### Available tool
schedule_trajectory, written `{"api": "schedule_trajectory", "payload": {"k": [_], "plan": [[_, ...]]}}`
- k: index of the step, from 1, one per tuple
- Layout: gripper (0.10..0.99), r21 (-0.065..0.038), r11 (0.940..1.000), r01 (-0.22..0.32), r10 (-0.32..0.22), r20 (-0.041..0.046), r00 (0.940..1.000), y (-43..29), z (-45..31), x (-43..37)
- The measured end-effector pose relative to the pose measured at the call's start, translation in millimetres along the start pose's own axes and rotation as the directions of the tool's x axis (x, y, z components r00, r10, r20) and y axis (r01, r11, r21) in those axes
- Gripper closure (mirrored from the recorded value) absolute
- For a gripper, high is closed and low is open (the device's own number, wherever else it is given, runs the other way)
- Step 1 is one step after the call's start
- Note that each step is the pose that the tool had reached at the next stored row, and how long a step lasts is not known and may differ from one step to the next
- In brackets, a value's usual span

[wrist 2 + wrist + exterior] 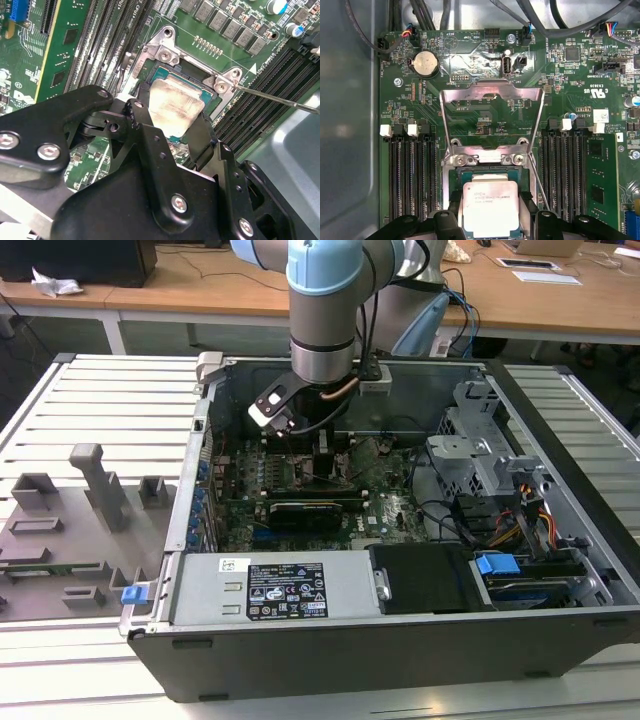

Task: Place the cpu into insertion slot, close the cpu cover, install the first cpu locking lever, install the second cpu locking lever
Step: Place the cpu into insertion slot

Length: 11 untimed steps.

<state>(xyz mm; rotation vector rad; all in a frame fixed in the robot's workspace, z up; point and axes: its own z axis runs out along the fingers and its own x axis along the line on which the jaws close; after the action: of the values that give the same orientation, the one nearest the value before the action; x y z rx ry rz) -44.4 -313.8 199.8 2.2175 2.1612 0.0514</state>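
Tool: 1 tool on 1 arm, low inside the computer case, which lies on the slatted surface.
Tool state: its 2 fingers press against opposite edges of the cpu, so I judge it is grasping the chip.
Cpu: 1 cpu, metal face up, between the fingers and right over the insertion slot; I cannot tell whether it is fully seated or a hair above.
Insertion slot: 1 insertion slot on the green motherboard, its rim showing around the chip in both wrist views.
Cpu cover: 1 cpu cover, swung up and back on its hinge, its window open over bare board.
Levers: 1 thin lever rod stands clear at the side of the slot, unlatched; a 2nd I cannot make out.
Done: step 1 of 4 looks almost finished.
Left: release of the chip, closing of the cover, and both levers, none of them done yet.
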Motion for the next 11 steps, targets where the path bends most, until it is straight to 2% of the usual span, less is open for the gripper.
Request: {"api": "schedule_trajectory", "payload": {"k": [4, 5, 6, 8, 11], "plan": [[0.549, 0.0, 1.0, 0.0, 0.0, -0.0001, 1.0, 0.0, 0.1, 0.0], [0.537, 0.0, 1.0, 0.0, 0.0, -0.0001, 1.0, 0.0, 0.1, 0.0], [0.475, 0.0, 1.0, 0.0, 0.0, 0.0, 1.0, 0.0, 0.1, 0.0], [0.475, 0.0, 1.0, 0.0, 0.0, -0.0001, 1.0, 0.0, -0.5, 0.0], [0.475, 0.001, 1.0, 0.0, 0.0, 0.0, 1.0, 0.4, -7.2, 0.1]]}}
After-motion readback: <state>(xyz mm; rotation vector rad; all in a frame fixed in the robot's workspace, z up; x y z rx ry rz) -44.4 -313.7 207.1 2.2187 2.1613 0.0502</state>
